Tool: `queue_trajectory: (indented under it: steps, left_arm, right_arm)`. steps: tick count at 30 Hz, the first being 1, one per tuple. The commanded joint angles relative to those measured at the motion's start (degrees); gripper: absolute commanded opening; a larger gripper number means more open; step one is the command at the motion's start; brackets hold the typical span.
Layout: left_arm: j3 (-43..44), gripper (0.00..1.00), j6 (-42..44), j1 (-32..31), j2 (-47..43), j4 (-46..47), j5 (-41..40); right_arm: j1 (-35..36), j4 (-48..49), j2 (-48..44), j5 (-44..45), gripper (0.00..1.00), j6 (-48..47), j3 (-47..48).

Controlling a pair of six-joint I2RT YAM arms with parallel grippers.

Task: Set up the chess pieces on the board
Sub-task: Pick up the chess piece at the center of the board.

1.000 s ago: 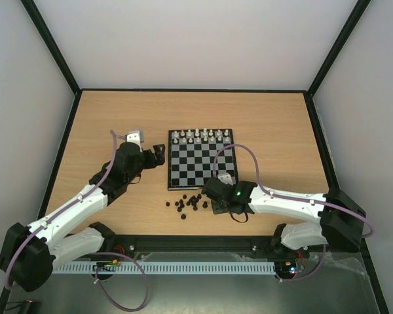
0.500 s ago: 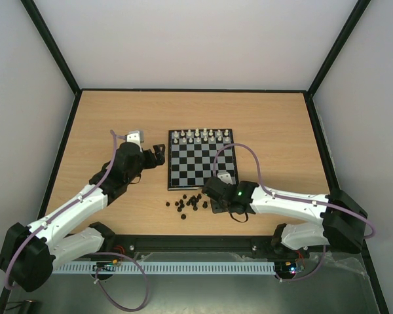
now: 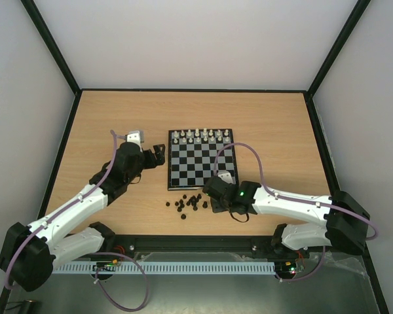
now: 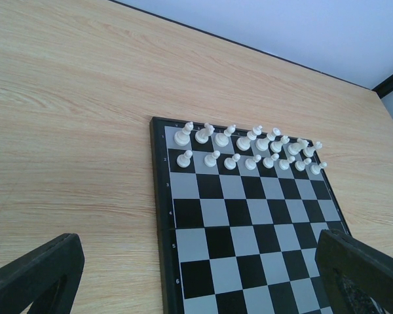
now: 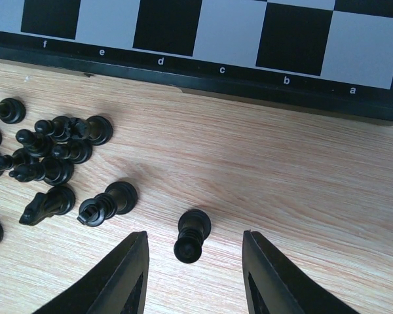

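Black-and-silver checkered square chessboard [image 5: 203, 26] is showing edge letters g to a, tiny black chess pieces [image 5: 56, 171] lying beside it. Left gripper [image 4: 196, 281] and right gripper [image 5: 195, 281] are gaping, released.

Bright, even light throughout; soft short shadows, all views sharp.

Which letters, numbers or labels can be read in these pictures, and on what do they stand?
"g f e d c b a": board, near border, right wrist view.
"2 3 4 5 6": board's left border, left wrist view.
Top view: marks too small to read.
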Motion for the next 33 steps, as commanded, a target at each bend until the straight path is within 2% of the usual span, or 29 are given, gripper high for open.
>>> queue_trajectory:
  steps: [1,9,21,33]
  left_arm:
    - [-0.78,1.00,0.43,-0.20,0.36,1.49,-0.01]
    - [-0.77,1.00,0.43,-0.24,0.35,1.50,0.16]
    - [-0.74,0.99,0.39,-0.18,0.07,1.49,0.33]
    - [-0.79,0.99,0.36,-0.18,-0.12,1.47,0.43]
  right_arm:
    - [0.50,-0.51,1.62,0.53,0.40,-0.26,0.48]
    - [0.50,-0.06,4.92,1.32,0.40,-0.25,0.84]
    - [0.50,1.15,7.55,1.35,0.33,-0.55,1.11]
    - [0.50,1.37,7.51,1.21,0.13,-0.23,0.92]
